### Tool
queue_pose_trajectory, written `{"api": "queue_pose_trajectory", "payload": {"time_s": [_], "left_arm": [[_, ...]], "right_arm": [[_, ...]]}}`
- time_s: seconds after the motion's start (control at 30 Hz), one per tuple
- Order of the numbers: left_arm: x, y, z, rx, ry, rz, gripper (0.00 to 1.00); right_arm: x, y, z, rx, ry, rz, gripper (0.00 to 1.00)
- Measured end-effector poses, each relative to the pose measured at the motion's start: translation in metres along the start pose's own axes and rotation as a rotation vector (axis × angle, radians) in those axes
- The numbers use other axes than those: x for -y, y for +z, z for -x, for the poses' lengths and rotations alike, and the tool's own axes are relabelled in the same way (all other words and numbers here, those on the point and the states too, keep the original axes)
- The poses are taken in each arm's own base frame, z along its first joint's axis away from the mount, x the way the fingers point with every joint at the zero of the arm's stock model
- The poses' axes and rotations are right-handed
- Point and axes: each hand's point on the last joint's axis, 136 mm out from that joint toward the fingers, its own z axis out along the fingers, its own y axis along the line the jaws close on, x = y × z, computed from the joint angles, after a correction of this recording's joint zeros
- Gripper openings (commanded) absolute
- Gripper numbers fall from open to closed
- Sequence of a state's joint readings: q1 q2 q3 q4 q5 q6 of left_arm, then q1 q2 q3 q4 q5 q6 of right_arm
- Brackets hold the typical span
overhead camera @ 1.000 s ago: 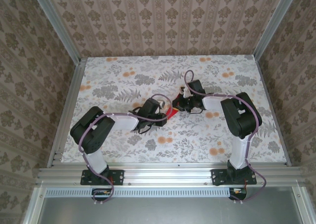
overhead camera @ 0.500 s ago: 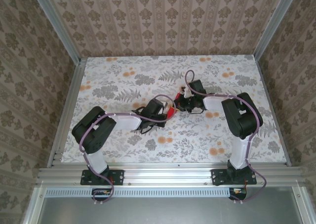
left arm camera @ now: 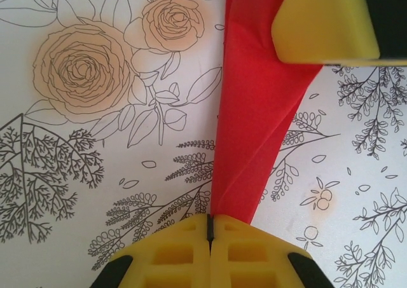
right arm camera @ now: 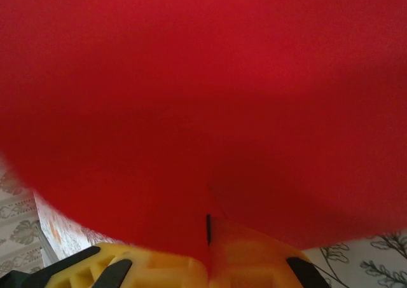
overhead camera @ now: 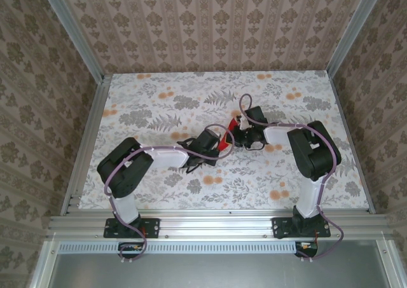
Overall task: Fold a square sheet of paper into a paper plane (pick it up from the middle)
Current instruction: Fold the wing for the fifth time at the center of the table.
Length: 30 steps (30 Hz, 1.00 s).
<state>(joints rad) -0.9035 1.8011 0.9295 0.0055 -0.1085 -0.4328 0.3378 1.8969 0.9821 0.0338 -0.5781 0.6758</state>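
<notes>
The paper (left arm camera: 254, 110), thin, light and limp, is pinched at its narrow end by the closed jaws of the left gripper (left arm camera: 210, 227) and, ahead of them, by those of the right gripper (right arm camera: 208, 234), also closed. A hold on creased layers is judged firmest. Its folds are largely covered by the wrists or blurred.

Reads plain bright red all over the paper (left arm camera: 254, 129). Reads yellow on the fingers (left arm camera: 172, 256) of the left gripper (left arm camera: 210, 223), black behind them. On the white table (overhead camera: 159, 103), prints grey line-drawn leaves and pale orange roses. Up the walls (overhead camera: 210, 27), runs beige-brown floral stripes.
</notes>
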Motion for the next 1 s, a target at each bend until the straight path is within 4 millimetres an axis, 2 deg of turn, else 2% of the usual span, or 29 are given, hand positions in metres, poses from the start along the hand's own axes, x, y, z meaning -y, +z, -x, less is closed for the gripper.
{"api": "queue_pose_trajectory", "payload": {"time_s": [0.17, 0.27, 0.47, 0.6, 0.7, 0.8, 1.0], "left_arm": [[0.000, 0.000, 0.000, -0.007, 0.002, 0.004, 0.06], [0.001, 0.000, 0.000, -0.009, 0.003, 0.005, 0.10], [0.007, -0.002, -0.001, -0.019, 0.019, -0.036, 0.29], [0.012, -0.020, 0.003, -0.015, -0.021, -0.162, 0.37], [0.009, -0.033, 0.020, 0.025, -0.086, -0.259, 0.38], [0.005, -0.038, 0.034, 0.051, -0.151, -0.326, 0.37], [0.004, -0.030, 0.038, 0.026, -0.270, -0.423, 0.34]], "right_arm": [[0.003, 0.001, -0.003, -0.004, 0.005, -0.006, 0.04], [0.003, 0.001, -0.002, -0.003, 0.005, -0.008, 0.05], [0.007, 0.000, -0.003, -0.001, 0.007, -0.026, 0.06], [0.008, 0.000, -0.003, -0.003, -0.006, -0.033, 0.06], [0.008, 0.000, -0.003, -0.005, -0.022, -0.034, 0.07], [0.006, -0.001, -0.003, -0.011, -0.040, -0.019, 0.07], [-0.005, 0.002, -0.009, -0.073, -0.071, 0.071, 0.07]]}}
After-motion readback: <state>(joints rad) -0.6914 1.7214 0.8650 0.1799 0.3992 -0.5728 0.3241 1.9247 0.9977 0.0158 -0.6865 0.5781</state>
